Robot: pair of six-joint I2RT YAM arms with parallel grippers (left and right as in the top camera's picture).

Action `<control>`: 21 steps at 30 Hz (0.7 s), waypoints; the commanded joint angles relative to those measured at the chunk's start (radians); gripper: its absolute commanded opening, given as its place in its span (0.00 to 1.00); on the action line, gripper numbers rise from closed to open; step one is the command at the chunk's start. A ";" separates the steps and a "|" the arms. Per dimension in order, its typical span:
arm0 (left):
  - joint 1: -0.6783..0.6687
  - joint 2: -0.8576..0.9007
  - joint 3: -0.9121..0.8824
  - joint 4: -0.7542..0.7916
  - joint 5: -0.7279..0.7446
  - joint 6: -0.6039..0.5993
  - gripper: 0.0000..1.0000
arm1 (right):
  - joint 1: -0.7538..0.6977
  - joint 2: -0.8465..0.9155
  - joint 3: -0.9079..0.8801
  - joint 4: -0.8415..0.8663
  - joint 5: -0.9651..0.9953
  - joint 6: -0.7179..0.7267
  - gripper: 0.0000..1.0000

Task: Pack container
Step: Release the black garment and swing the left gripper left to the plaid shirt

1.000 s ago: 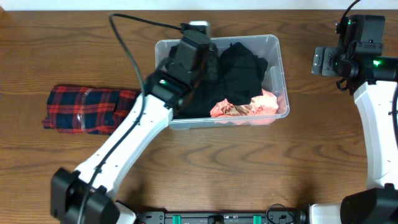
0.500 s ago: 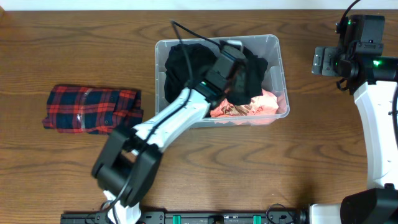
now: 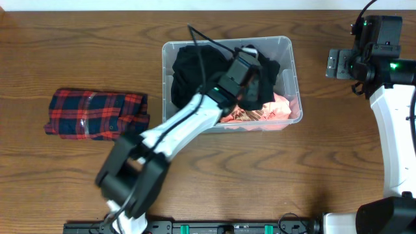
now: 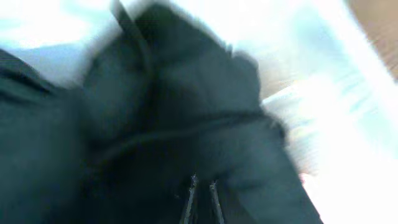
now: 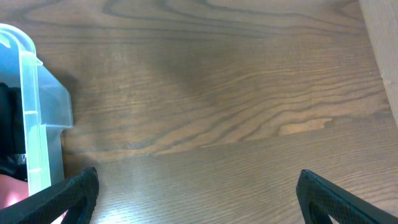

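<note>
The container (image 3: 294, 71) stands on the far middle of the brown wood-grain table (image 3: 260, 175), holding black cloth (image 3: 192, 65) and pink cloth (image 3: 270, 112). The print on the pink cloth is too small to read.

The left gripper (image 3: 250, 60) is inside the container, over the black cloth. In the blurred left wrist view its fingertips (image 4: 190, 198) sit close together; whether cloth lies between them cannot be told.

The right gripper (image 5: 199, 199) hangs over bare table just right of the container, with its fingers spread wide and empty.

A folded red plaid shirt (image 3: 94, 114) lies just left of the container.
</note>
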 commanded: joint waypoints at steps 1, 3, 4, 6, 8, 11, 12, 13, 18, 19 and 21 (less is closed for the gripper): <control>0.070 -0.221 0.005 -0.027 -0.006 0.040 0.11 | -0.006 0.005 0.000 -0.002 0.007 -0.001 0.99; 0.122 -0.316 0.005 -0.074 -0.023 0.039 0.11 | -0.006 0.005 0.000 -0.002 0.007 -0.001 0.99; 0.143 -0.351 0.005 -0.097 -0.037 0.038 0.12 | -0.006 0.005 0.000 -0.002 0.007 -0.001 0.99; 0.211 -0.441 0.005 -0.181 -0.108 0.026 0.12 | -0.006 0.005 0.000 -0.002 0.007 -0.001 0.99; 0.276 -0.507 0.005 -0.270 -0.191 -0.004 0.12 | -0.006 0.005 0.000 -0.002 0.007 -0.001 0.99; 0.387 -0.585 0.005 -0.414 -0.311 -0.071 0.13 | -0.006 0.005 0.000 -0.002 0.007 -0.001 0.99; 0.425 -0.602 0.005 -0.457 -0.340 -0.091 0.13 | -0.006 0.005 0.000 -0.002 0.007 -0.001 0.99; 0.469 -0.618 0.005 -0.504 -0.363 -0.115 0.17 | -0.006 0.005 0.000 -0.002 0.007 -0.001 0.99; 0.673 -0.621 -0.002 -0.694 -0.377 -0.242 0.65 | -0.006 0.005 0.000 -0.002 0.007 -0.001 0.99; 0.703 -0.614 -0.009 -0.714 -0.377 -0.269 0.69 | -0.006 0.005 0.000 -0.002 0.007 -0.001 0.99; 0.763 -0.594 -0.037 -0.727 -0.377 -0.313 0.76 | -0.006 0.005 0.000 -0.002 0.007 -0.001 0.99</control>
